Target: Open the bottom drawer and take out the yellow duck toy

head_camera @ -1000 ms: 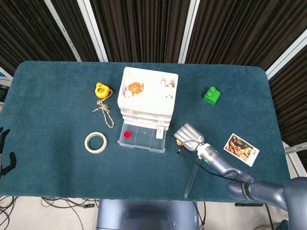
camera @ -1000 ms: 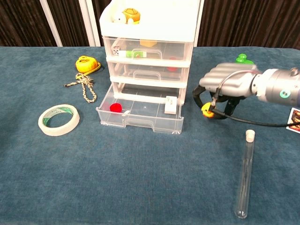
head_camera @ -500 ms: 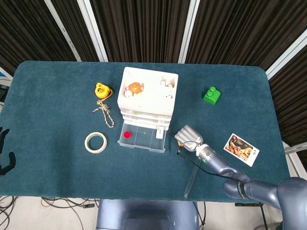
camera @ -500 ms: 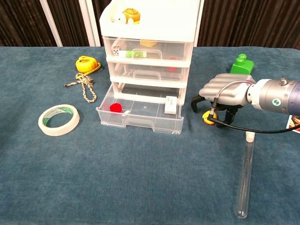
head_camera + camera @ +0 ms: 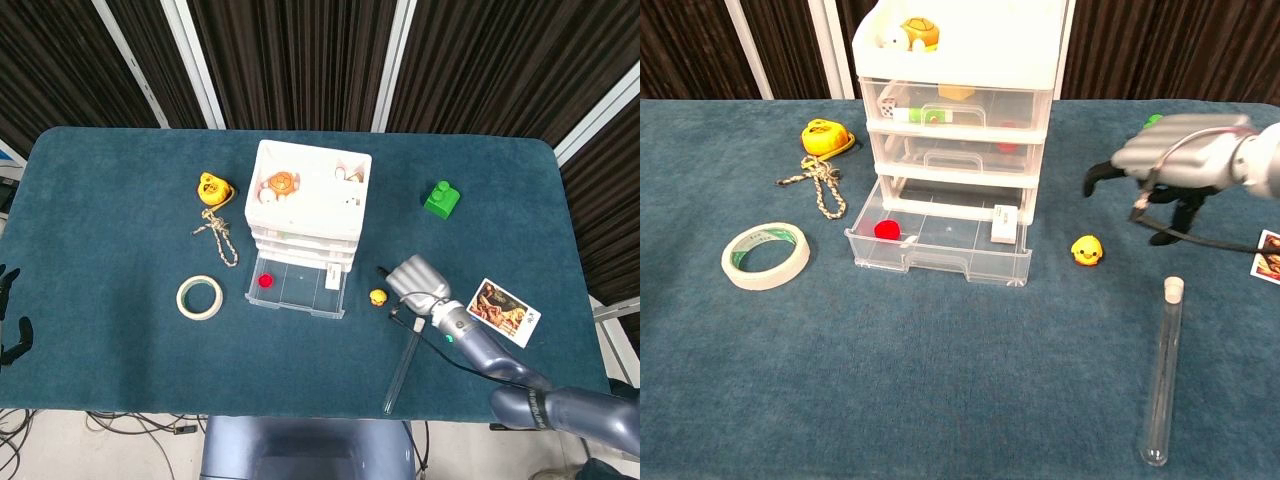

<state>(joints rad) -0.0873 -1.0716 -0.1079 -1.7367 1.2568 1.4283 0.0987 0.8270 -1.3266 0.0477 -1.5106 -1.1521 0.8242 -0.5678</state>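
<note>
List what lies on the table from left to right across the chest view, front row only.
Tape roll → open bottom drawer → yellow duck toy → test tube.

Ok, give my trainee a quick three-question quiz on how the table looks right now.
1. True or false: the yellow duck sits on the table to the right of the open bottom drawer.
2. What is the right hand holding? A) the duck B) the glass tube C) nothing
3. Fill in: the small red thing lies in the ____ drawer.

Key: 1 true. 2 C, the hand is raised above the table with nothing in its fingers. 3 bottom.
</note>
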